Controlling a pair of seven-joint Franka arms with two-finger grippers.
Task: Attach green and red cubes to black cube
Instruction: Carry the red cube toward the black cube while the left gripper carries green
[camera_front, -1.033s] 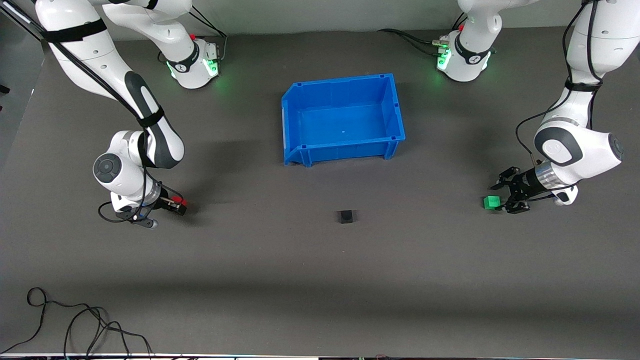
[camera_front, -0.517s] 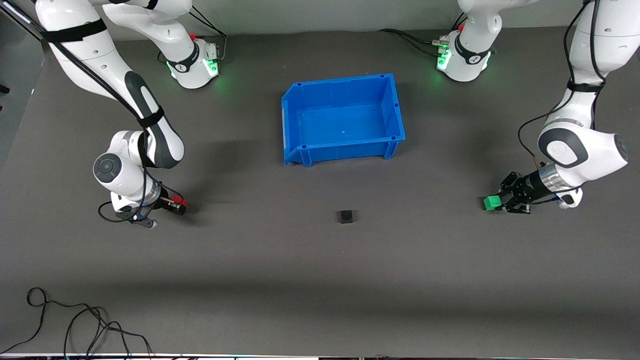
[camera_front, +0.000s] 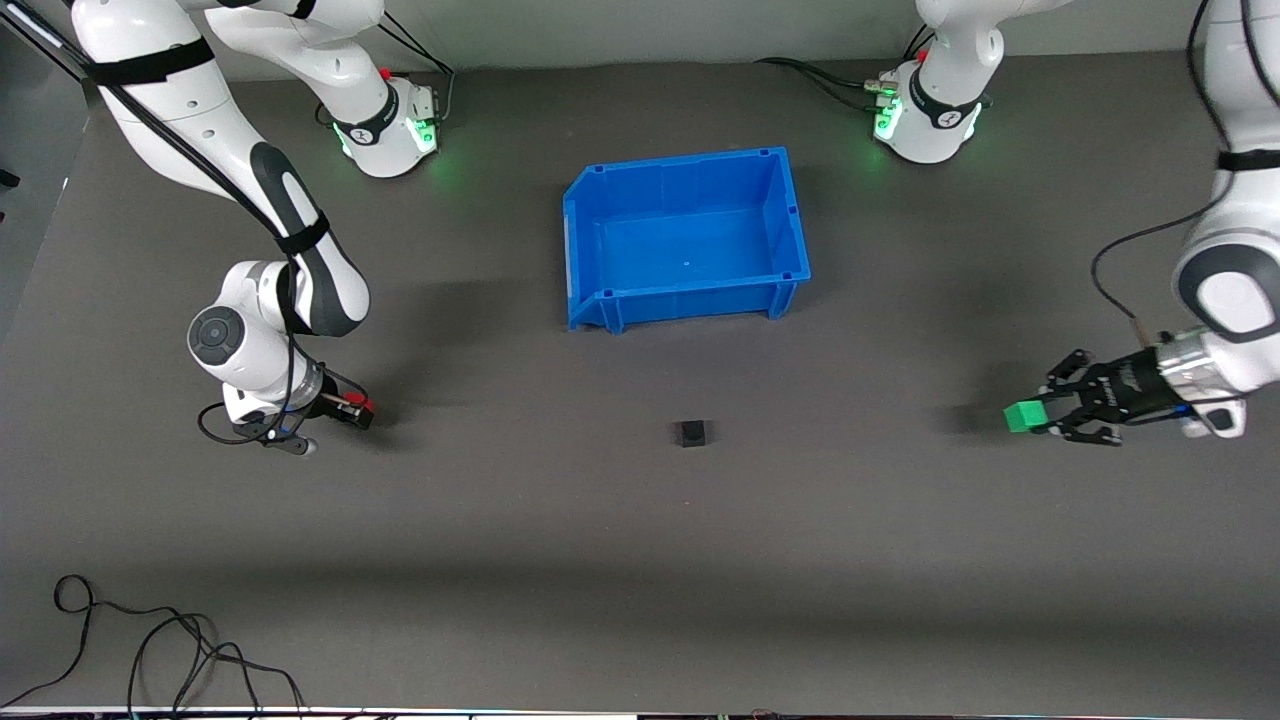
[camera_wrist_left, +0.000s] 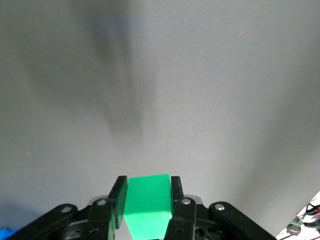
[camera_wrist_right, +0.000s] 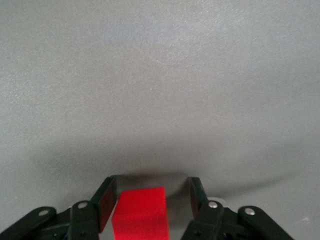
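Pickup step: left gripper (camera_front: 1042, 417) clamps green cube (camera_front: 1020, 416) (airborne); right gripper (camera_wrist_right: 148, 200) straddles red cube (camera_wrist_right: 141, 214), unclosed; next, close, carry both to black cube (camera_front: 691, 433).

The tabletop (camera_front: 640, 560) is a dark grey, matt sheet with a fine, slightly grainy texture. The blue bin (camera_front: 585, 250) looks like moulded plastic, smooth with a soft sheen. The green cube (camera_wrist_left: 148, 204), clamped between the left gripper's (camera_wrist_left: 147, 200) jaws, is smooth and evenly matt, likely plastic. The red cube (camera_wrist_right: 140, 214), between the right gripper's (camera_wrist_right: 148, 200) parted jaws, has the same plain finish. The jaws are matt black with small metal screws. The black cube (camera_front: 691, 433) is dull and unreflective.
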